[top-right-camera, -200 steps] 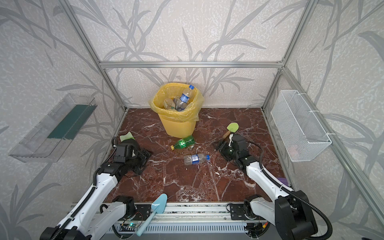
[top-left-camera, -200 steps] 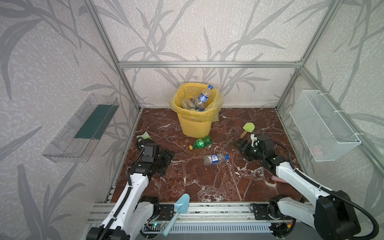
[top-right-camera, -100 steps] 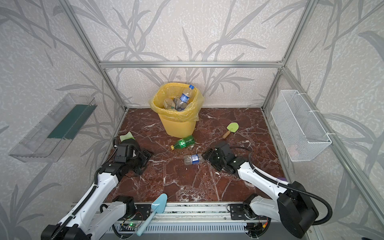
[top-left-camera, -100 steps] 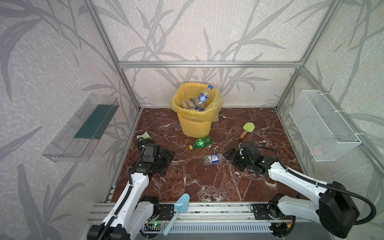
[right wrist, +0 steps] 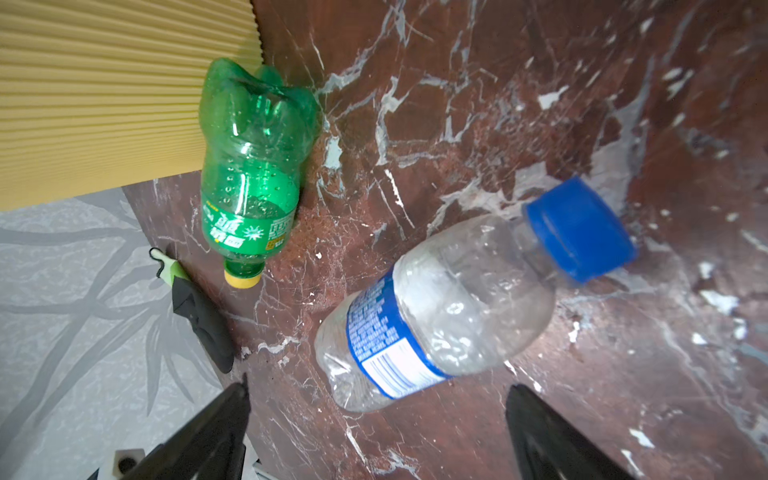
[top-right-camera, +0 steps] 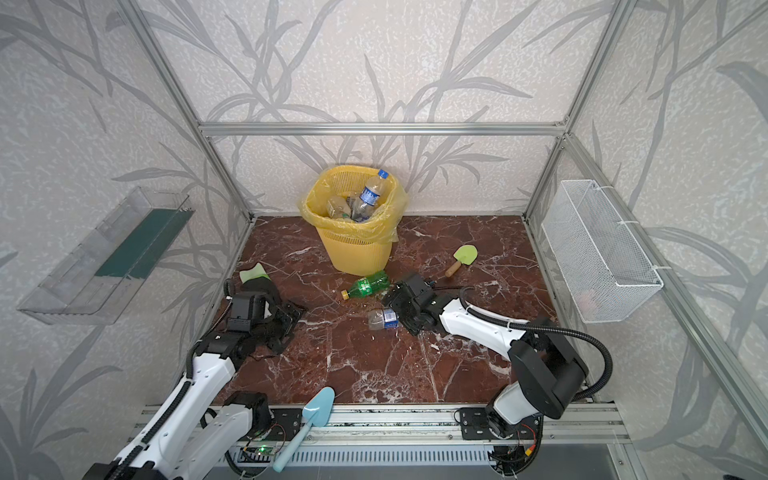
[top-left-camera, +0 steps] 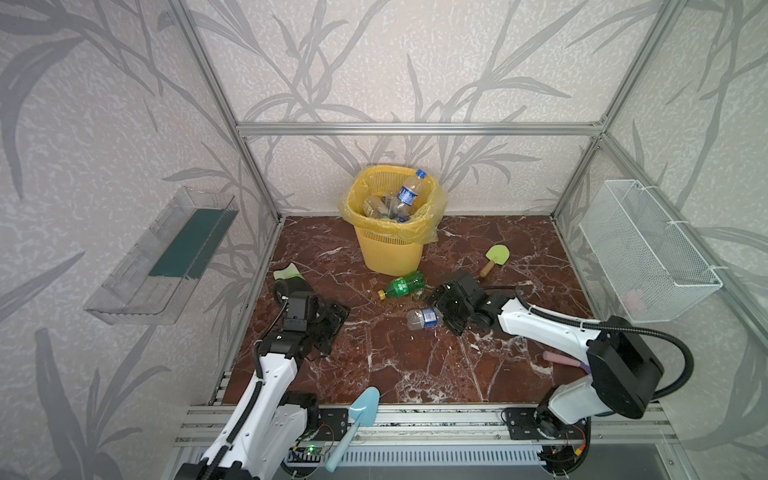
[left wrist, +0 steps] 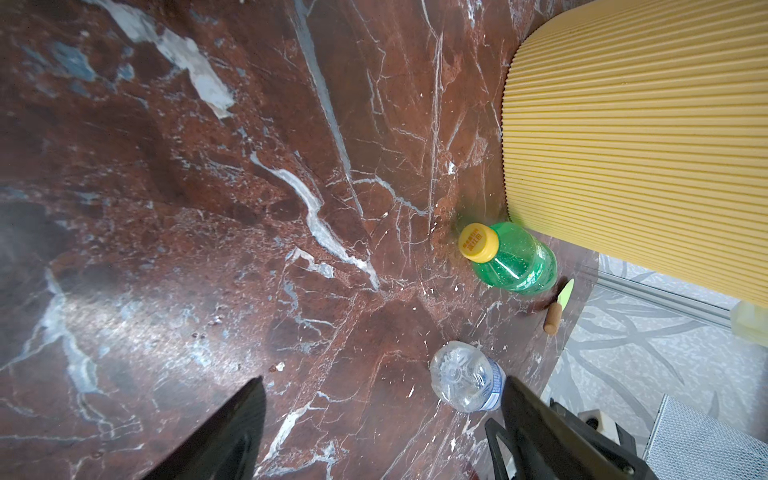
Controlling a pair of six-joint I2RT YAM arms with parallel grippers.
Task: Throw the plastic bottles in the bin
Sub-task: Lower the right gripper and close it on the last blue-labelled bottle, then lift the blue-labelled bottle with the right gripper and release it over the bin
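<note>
Bottles sit piled in the bin at the back of the surface. Just beside the bin's base, a green bottle lies on its side. A clear bottle lies on its side near the middle. The right claw is spread wide and low, with the clear bottle just at its tips and not pinched. The left claw is also spread and empty, well apart from both loose bottles.
</note>
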